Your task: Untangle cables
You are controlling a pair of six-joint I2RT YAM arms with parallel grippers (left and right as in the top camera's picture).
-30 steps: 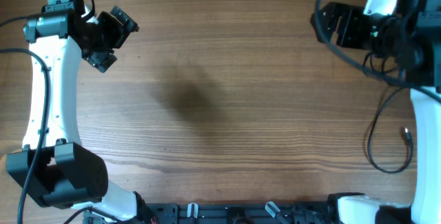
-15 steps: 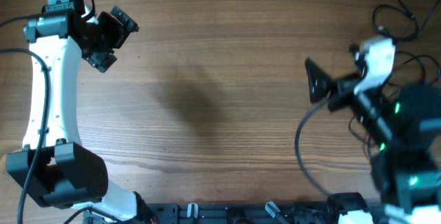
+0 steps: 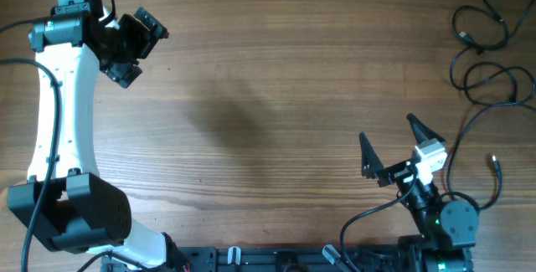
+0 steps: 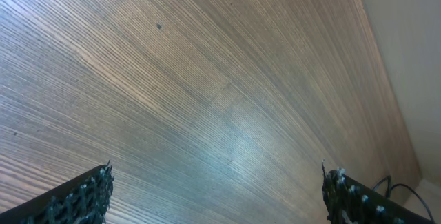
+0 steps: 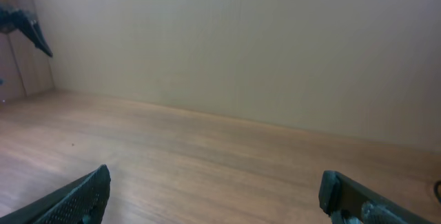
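The cables [image 3: 490, 71] are thin black cords lying in loose loops at the table's far right, with a small tangle near the top right corner [image 3: 479, 29]. One long cord runs down to a light metallic tip [image 3: 493, 162]. My right gripper [image 3: 394, 144] is open and empty, near the front right and left of the cords. In the right wrist view the right gripper [image 5: 224, 196] shows only bare table and wall between its fingers. My left gripper [image 3: 134, 48] is open and empty at the far left. In the left wrist view the left gripper [image 4: 217, 200] is over bare wood.
The wooden table [image 3: 268, 113] fills the view. The left arm's white link [image 3: 54, 113] runs along the left edge. The right arm's base [image 3: 444, 222] sits at the front right. A beige wall [image 5: 241, 38] stands behind the table.
My right arm has swung from the top right corner down to the front right, uncovering the cable loops. The left arm has not moved.
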